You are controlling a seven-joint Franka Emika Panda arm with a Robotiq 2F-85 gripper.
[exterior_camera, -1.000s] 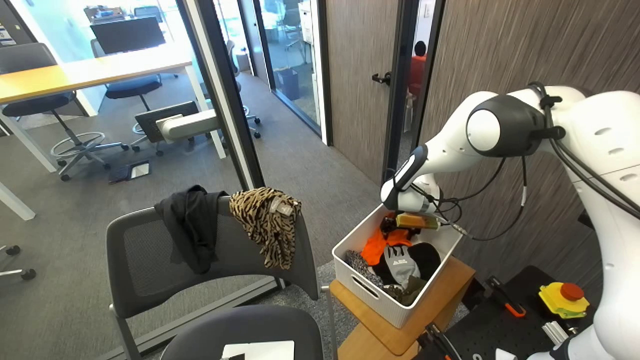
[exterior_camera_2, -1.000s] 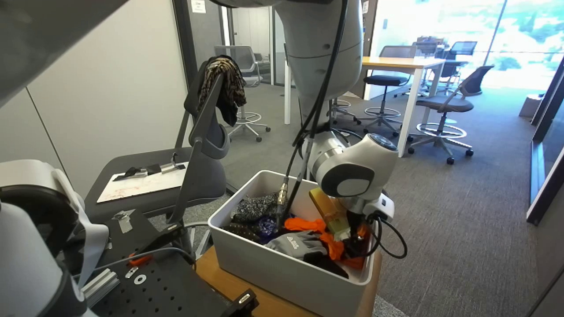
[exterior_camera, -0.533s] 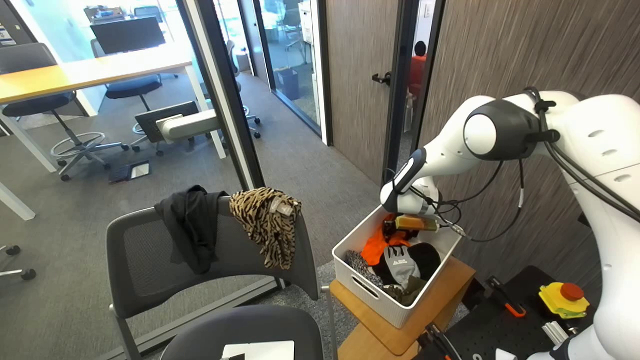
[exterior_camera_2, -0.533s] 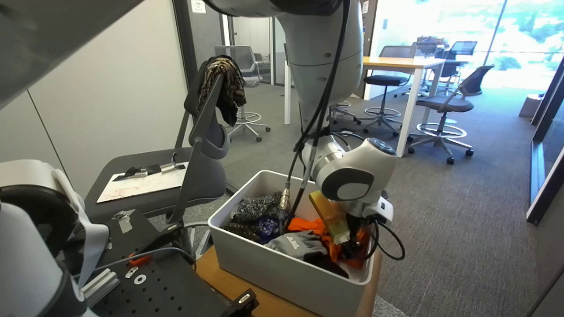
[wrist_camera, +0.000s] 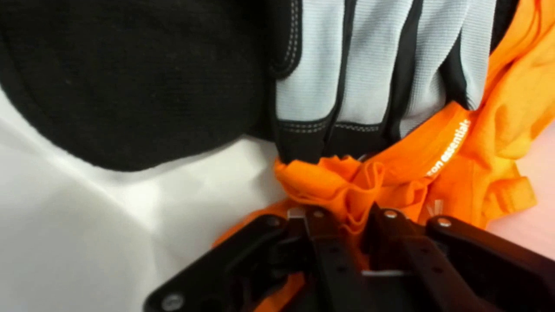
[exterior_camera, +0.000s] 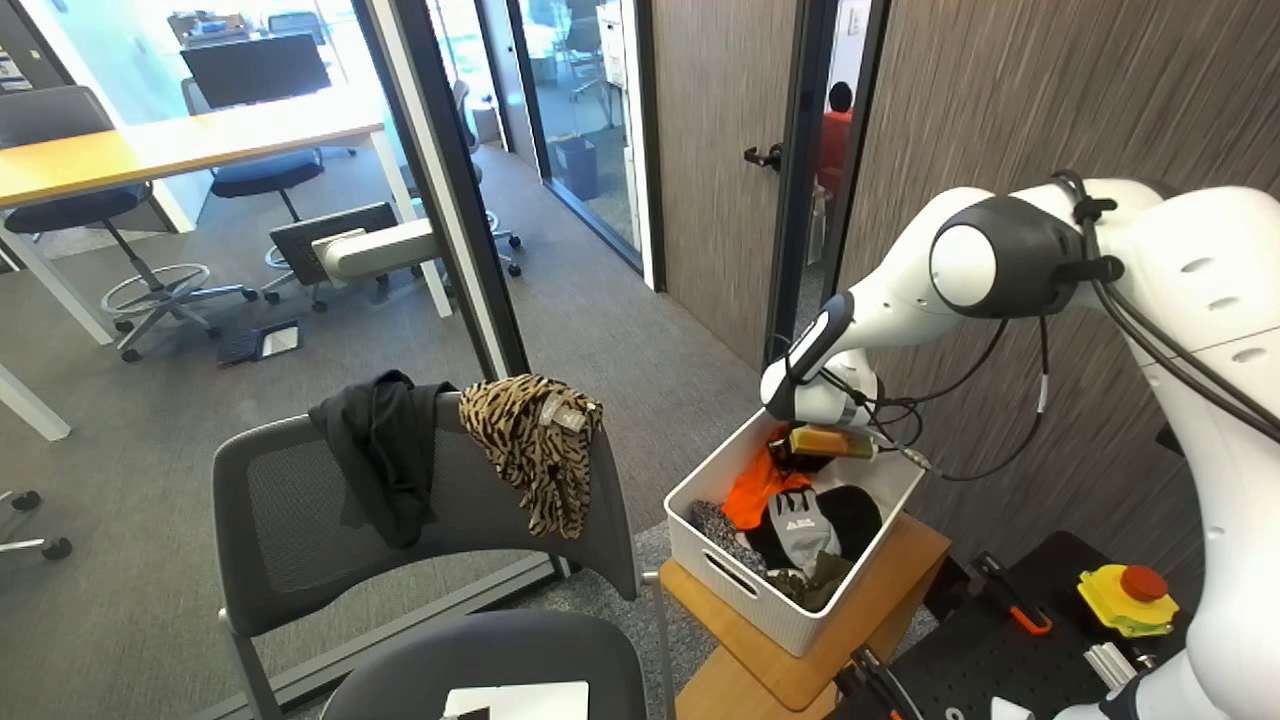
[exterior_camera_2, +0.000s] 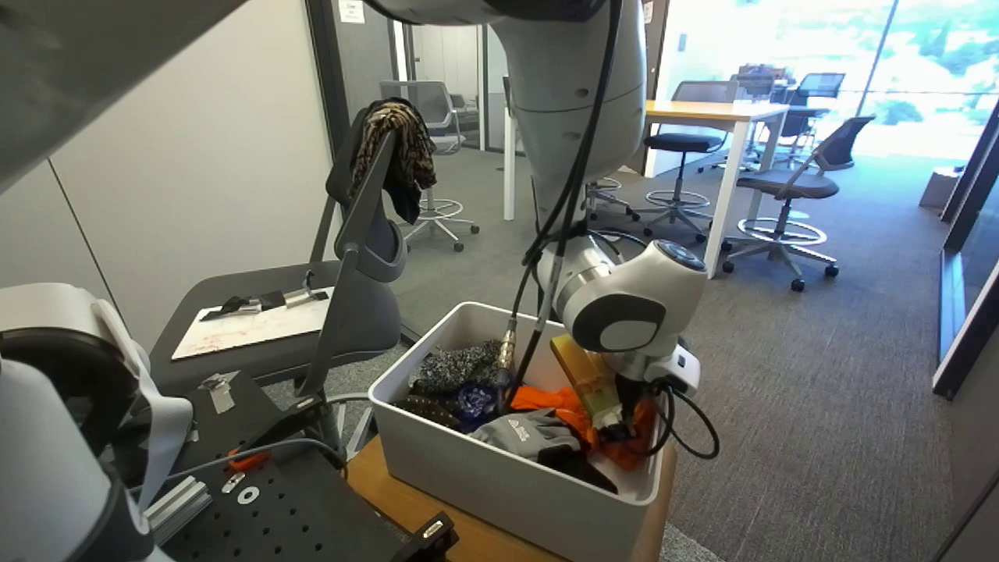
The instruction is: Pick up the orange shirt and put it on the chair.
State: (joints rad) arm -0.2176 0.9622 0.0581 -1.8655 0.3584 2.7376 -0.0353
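Tool [wrist_camera: 353,223] pinches the orange shirt [wrist_camera: 468,184] in ruffled folds.

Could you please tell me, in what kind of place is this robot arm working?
Probably an office or a similar workspace. What suggests it, in an exterior view: a white-legged table, a wheeled chair beside it, and a large window letting in daylight behind them.

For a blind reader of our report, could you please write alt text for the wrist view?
The tool pinches folds of the orange shirt beside a gray-and-black glove and black cloth in a white bin.
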